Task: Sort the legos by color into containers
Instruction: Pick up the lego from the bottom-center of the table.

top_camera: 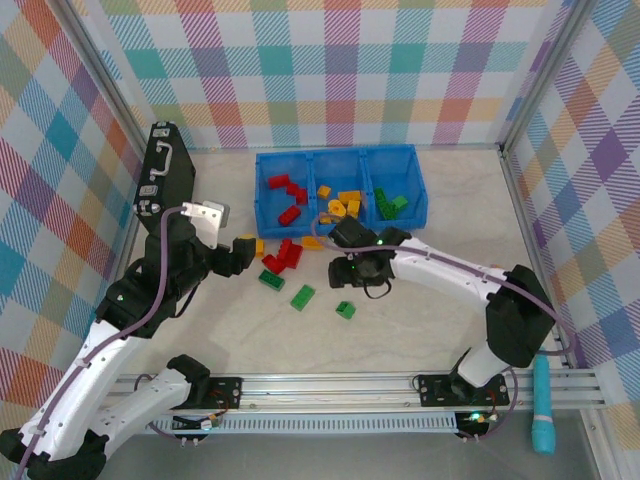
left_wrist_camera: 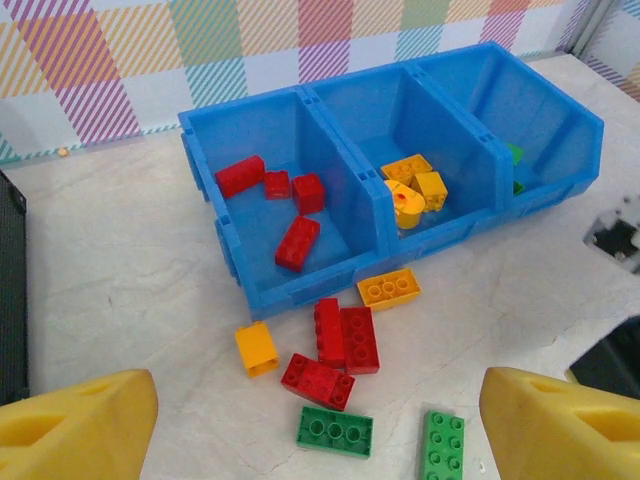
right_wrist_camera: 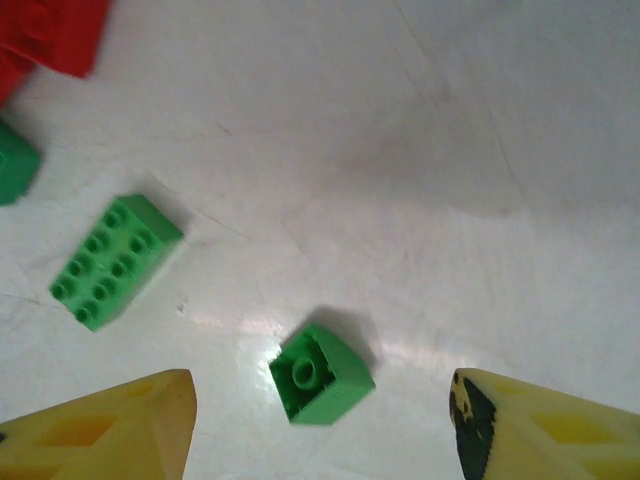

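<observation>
Right wrist view: a small green lego (right_wrist_camera: 320, 375) lies on the pale worktop (right_wrist_camera: 450, 150) with its hollow underside showing. It sits between the two yellow fingers (right_wrist_camera: 110, 430) of the right hand (right_wrist_camera: 320, 435), which stand apart and touch nothing. A longer green lego (right_wrist_camera: 115, 260) lies at its 10 o'clock, and a red lego (right_wrist_camera: 55, 30) is cut off at the frame's 11 o'clock corner.

In the top external view the right hand (top_camera: 352, 268) hangs low over the loose legos (top_camera: 285, 255) scattered at 6 o'clock of the blue bin (top_camera: 258, 200), which stands toward 12 o'clock on the worktop. The bin's 9 o'clock compartment holds red pieces, the middle one yellow-orange, the 3 o'clock one green.

The left hand (top_camera: 245, 252) sits at 9 o'clock of the loose pile. In the left wrist view the left hand (left_wrist_camera: 318, 400) has its yellow fingers wide apart and empty, above red, green and yellow pieces lying before the bin's front wall (left_wrist_camera: 300, 290).
</observation>
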Robot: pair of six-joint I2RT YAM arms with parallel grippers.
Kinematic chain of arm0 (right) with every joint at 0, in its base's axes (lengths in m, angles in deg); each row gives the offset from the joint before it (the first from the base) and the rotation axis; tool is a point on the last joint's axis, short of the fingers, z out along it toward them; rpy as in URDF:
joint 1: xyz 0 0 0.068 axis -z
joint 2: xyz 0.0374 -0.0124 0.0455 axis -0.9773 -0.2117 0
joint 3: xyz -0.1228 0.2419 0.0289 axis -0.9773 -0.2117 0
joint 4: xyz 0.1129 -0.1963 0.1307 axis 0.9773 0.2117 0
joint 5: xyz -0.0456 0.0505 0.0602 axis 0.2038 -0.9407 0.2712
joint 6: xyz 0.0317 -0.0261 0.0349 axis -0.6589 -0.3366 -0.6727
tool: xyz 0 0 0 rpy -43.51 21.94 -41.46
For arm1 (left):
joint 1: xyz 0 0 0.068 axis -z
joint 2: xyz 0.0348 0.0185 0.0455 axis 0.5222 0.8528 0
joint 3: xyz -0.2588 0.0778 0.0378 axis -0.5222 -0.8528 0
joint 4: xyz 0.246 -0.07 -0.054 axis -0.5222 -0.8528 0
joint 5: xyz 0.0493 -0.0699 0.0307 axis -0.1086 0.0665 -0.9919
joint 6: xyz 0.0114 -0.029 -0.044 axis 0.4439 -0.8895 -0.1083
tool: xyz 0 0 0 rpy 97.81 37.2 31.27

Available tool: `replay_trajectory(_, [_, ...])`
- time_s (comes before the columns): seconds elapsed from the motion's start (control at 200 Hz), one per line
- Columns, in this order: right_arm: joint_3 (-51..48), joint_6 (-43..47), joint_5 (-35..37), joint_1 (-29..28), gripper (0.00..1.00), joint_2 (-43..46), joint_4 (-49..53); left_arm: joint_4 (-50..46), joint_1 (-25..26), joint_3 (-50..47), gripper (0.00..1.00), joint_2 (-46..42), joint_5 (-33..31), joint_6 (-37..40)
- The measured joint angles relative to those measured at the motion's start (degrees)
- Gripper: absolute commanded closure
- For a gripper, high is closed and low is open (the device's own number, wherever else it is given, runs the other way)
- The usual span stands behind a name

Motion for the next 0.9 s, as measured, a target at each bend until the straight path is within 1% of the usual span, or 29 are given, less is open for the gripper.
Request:
replay_trajectory(0.125, [-5.16,-8.92,-0.33,-1.66,0.27,2.60,-1.60,0.31,0.00,-0.81,0.16,-0.28,0.04,-0.09])
replay_trajectory(0.245, [-7.41,-14.80,-0.50,-2.84,0.23,3.76,-2.91,0.50,0.00,-1.38,0.16,-0.33,0.63,-0.24])
replay_trajectory(0.45, [-10.32,-23.87,-0.46,-3.65,0.09,5.03,-5.14,1.42,0.00,-1.68,0.16,-0.44,1.18,-0.26])
replay_trajectory(0.68, [-14.58,-31.17,-1.75,-4.44,0.08,5.57,-9.16,1.57,0.00,-1.70,0.16,-1.25,1.51,-0.28])
replay_trajectory(0.9, [-14.49,-34.53,-2.69,-5.66,0.09,1.81,-11.78,1.60,0.00,-1.70,0.15,-1.31,1.51,-0.31])
